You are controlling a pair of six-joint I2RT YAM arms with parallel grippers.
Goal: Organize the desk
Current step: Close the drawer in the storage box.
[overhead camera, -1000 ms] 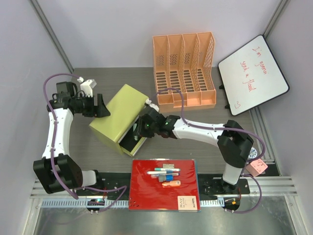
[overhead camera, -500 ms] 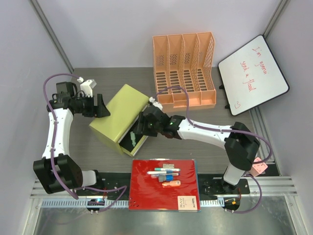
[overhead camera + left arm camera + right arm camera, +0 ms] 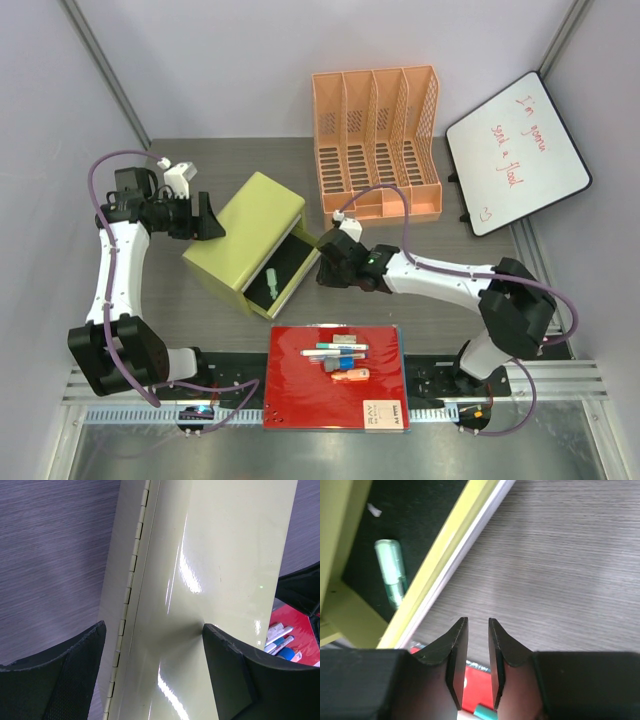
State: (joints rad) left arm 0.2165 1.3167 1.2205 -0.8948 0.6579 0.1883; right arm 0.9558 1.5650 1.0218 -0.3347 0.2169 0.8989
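The dark grey wood-grain desk (image 3: 250,155) holds a lime-green drawer cabinet (image 3: 250,235) with its drawer (image 3: 290,262) pulled open. A green marker (image 3: 270,281) lies in the drawer, and it also shows in the right wrist view (image 3: 390,572). My right gripper (image 3: 325,262) hovers over bare desk just right of the drawer's front edge (image 3: 445,555). Its jaws (image 3: 477,621) stand a narrow gap apart with nothing between them. My left gripper (image 3: 203,218) is wide open against the cabinet's far left edge. In the left wrist view (image 3: 150,675) the cabinet's glossy top (image 3: 215,555) fills the gap.
A red folder (image 3: 300,395) at the near edge carries several markers (image 3: 338,350). An orange mesh file rack (image 3: 378,140) stands at the back. A whiteboard (image 3: 517,150) leans at the right. Pink sticky notes (image 3: 527,340) lie by the right arm's base.
My right gripper has pulled back to the right out of the drawer, leaving the green marker lying inside. The left arm has not moved.
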